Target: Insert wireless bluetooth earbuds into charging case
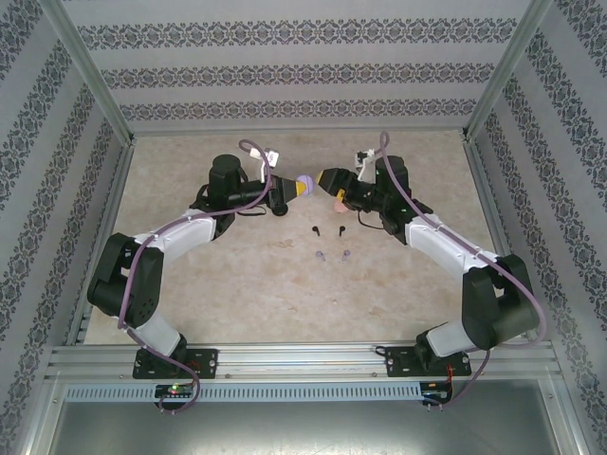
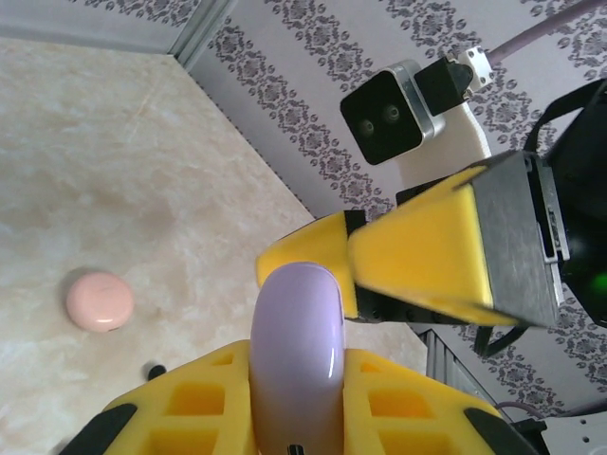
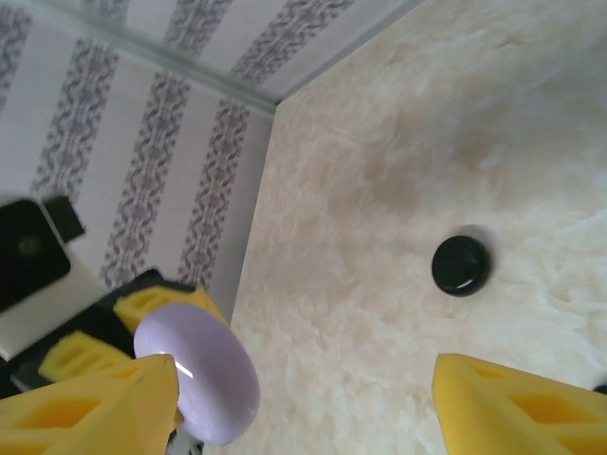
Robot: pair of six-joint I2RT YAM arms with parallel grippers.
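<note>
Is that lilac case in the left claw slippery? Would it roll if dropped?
Probably slippery: the lilac case looks glossy and rounded, with a bright highlight on its shell. Likely rigid, since it shows no dent where the left gripper pinches it. Dropped on edge it might roll, being round.

The lilac case (image 2: 296, 313) runs off the left wrist view's bottom edge, its lower end sunk between the fingers (image 2: 204, 403) of the left gripper (image 2: 296, 389), and a small black thing (image 2: 153, 370) beside one finger shows too little to name. From above, the black earbuds (image 1: 323, 230) and lilac earbuds (image 1: 333, 255) are mere specks, the pink case (image 1: 339, 200) partly covered by the right gripper (image 1: 327, 178).
</note>
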